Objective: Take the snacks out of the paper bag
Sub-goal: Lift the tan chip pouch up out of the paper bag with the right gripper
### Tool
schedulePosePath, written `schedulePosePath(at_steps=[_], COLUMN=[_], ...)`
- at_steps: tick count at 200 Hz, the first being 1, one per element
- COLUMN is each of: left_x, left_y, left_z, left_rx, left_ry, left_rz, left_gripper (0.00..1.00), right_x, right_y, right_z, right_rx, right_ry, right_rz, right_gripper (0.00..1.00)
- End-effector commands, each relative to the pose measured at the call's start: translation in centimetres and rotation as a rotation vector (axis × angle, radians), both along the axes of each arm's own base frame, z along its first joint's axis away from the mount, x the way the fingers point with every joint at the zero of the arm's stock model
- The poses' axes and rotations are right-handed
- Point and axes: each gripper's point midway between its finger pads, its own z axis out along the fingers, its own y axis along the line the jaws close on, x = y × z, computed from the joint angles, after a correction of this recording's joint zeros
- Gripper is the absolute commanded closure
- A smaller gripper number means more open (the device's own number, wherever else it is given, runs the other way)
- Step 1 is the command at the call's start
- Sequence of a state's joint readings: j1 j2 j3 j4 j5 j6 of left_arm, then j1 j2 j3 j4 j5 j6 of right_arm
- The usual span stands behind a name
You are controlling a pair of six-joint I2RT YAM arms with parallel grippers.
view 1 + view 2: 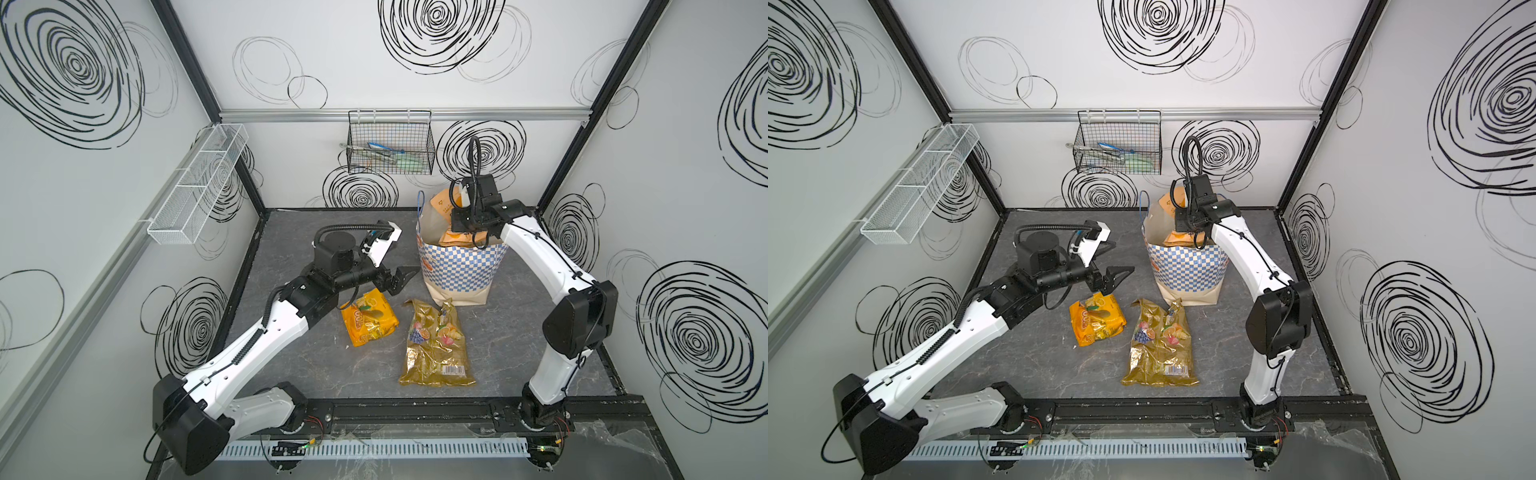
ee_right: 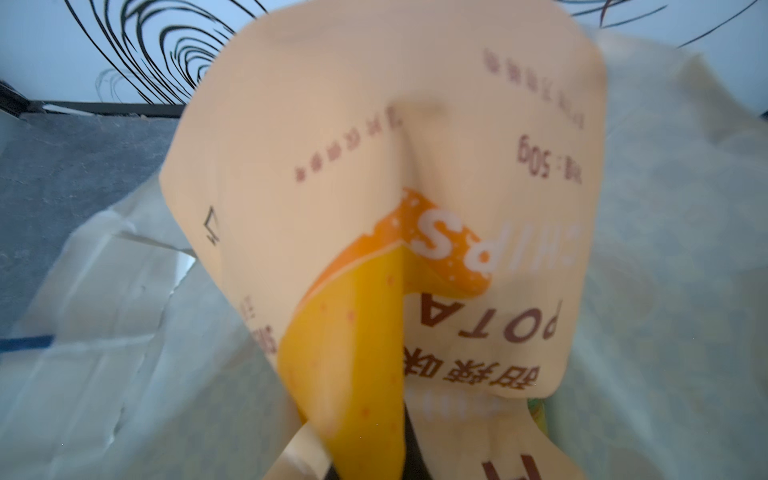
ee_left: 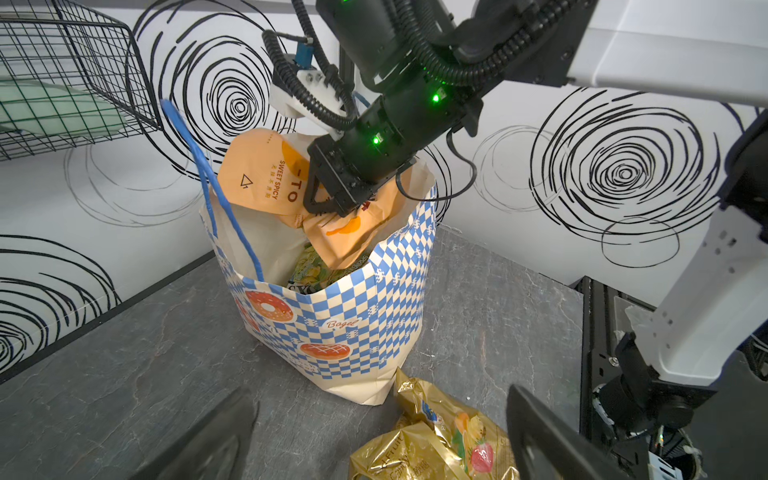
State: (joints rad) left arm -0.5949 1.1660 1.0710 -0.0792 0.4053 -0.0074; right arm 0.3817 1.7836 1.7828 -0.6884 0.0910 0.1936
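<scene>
Gripping chip pack (image 3: 262, 174) w/ R claw (image 3: 332, 210), shut on it, at bag (image 3: 357, 307) mouth, upper centre of frame. Lift straight up, slow, w/o dragging bag. Use L claw (image 1: 405, 280), wide, mid-frame, to steady.

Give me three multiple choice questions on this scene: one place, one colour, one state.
1. Where does the gold fruit packet lie? A. On the table beside the paper bag. B. In the black wire basket. C. Inside the paper bag.
2. What colour is the paper bag's cord handle? A. Red. B. Blue. C. Black.
3. What is the right gripper doing? A. Hanging open over the table. B. Shut on the tan-orange chip bag. C. Resting in the white mesh shelf.
Answers: 1 A, it lies flat by the bag's base; 2 B, a blue cord loops above its rim; 3 B, the left wrist view shows it pinching that bag.
</scene>
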Motion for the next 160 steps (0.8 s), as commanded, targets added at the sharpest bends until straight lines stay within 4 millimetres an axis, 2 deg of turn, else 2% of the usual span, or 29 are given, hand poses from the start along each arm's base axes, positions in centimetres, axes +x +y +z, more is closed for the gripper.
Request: schedulePosePath(at_steps=[1, 64, 82, 121, 160], left_x=[-0.3, -0.4, -0.5, -0.9, -1.8], left_y=[0.0, 0.0, 0.0, 0.3, 1.6], left_z=[1.7, 1.8, 1.8, 2.9, 4.2], left_rx=[-0.034, -0.038, -0.042, -0.058, -0.064], left_ry=[-0.065, -0.068, -0.062, -0.074, -0.086], left_rz=[-0.008, -0.008, -0.011, -0.008, 0.067], left_gripper=[0.04, 0.04, 0.04, 0.04, 0.04], right_x=[0.3, 0.1, -0.1, -1.5, -5.5], right_y=[-0.1, 0.2, 0.6, 1.1, 2.7], right_z=[4.5, 6.2, 7.7, 12.8, 18.9], right_rx=[0.042, 0.07, 0.096, 0.167, 0.288], right_ry=[-0.141, -0.173, -0.201, -0.295, -0.428], right_rz=[0.0, 0.014, 0.031, 0.066, 0.173], right_gripper=[1.0, 1.0, 1.0, 1.0, 1.0])
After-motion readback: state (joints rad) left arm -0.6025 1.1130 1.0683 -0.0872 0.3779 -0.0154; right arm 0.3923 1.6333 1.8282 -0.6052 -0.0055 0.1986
